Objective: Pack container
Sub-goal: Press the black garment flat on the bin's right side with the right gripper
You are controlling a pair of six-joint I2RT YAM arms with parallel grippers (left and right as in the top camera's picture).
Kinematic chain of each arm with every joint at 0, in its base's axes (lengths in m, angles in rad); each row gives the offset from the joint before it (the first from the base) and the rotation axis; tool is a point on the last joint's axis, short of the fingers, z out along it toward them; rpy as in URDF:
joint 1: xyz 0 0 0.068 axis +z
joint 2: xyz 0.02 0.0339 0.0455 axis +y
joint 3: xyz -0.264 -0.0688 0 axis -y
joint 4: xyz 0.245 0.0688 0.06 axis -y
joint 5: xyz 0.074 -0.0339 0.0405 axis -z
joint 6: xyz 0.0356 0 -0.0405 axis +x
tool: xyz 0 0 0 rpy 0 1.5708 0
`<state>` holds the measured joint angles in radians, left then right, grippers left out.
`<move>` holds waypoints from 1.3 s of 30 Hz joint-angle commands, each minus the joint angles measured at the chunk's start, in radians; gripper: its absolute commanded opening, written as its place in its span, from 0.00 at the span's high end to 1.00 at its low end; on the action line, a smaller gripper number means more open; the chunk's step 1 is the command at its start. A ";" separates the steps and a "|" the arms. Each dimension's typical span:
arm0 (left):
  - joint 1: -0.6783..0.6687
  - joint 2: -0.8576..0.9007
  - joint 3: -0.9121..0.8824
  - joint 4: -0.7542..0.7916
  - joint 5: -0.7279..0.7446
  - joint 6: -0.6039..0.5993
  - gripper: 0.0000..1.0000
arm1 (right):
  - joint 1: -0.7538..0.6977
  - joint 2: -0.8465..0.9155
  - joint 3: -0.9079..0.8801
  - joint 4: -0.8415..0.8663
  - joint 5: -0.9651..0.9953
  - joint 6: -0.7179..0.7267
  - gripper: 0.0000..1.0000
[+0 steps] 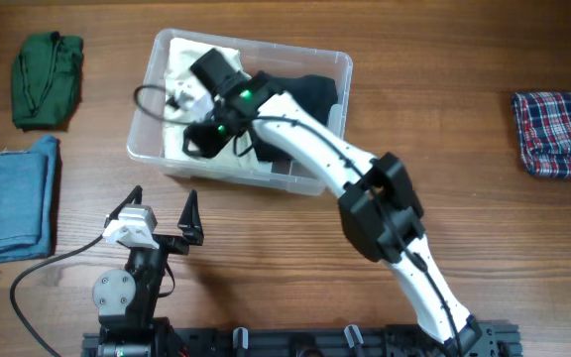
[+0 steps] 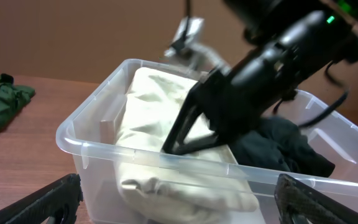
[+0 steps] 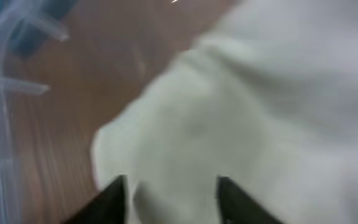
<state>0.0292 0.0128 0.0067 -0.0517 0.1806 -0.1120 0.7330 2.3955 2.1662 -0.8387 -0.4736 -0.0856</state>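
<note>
At upper centre of the surface: container (image 1: 140, 114), long axis running left to right, slightly skewed. It holds a cream cloth (image 1: 181, 55) and a dark garment (image 1: 310, 94).

Right tool (image 3: 169, 199): inside the container, directly above the cream cloth at its left end. Jaws partly parted, tips at the fabric, nothing evidently gripped.

Left tool (image 1: 160, 208): just short of the container's near wall, spread wide, empty.

Nearer arm: right.

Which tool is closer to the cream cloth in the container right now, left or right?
Right. The right tool is inside the container, directly over the cream cloth; the left tool is outside, short of the container's near wall.
</note>
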 commanded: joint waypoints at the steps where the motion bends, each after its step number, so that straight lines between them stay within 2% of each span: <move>1: 0.006 -0.007 -0.001 -0.009 -0.002 -0.008 0.00 | -0.100 -0.136 0.033 -0.015 0.056 0.032 0.30; 6: 0.006 -0.007 -0.001 -0.008 -0.002 -0.008 0.00 | -0.206 -0.217 0.033 -0.069 0.084 0.099 0.27; 8: 0.006 -0.007 -0.001 -0.009 -0.002 -0.008 0.00 | -0.240 -0.223 0.033 -0.092 0.085 0.117 0.31; 10: 0.006 -0.007 -0.001 -0.009 -0.002 -0.008 0.00 | -0.260 -0.223 0.033 -0.120 0.085 0.124 0.43; 11: 0.006 -0.007 -0.001 -0.009 -0.002 -0.008 0.00 | -0.268 -0.222 0.032 -0.139 0.089 0.129 0.54; 13: 0.006 -0.007 -0.001 -0.009 -0.002 -0.008 0.00 | -0.274 -0.220 0.033 -0.171 0.135 0.157 0.81; 15: 0.006 -0.007 -0.001 -0.009 -0.002 -0.008 0.00 | -0.275 -0.220 0.033 -0.201 0.204 0.198 0.96; 22: 0.006 -0.007 -0.001 -0.009 -0.002 -0.008 0.00 | -0.276 -0.220 0.015 -0.292 0.377 0.276 0.96; 39: 0.006 -0.007 -0.001 -0.009 -0.002 -0.008 0.00 | -0.301 -0.093 -0.026 -0.141 0.501 0.190 0.96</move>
<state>0.0292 0.0128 0.0067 -0.0513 0.1806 -0.1120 0.4473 2.2490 2.1525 -0.9943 -0.0231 0.1375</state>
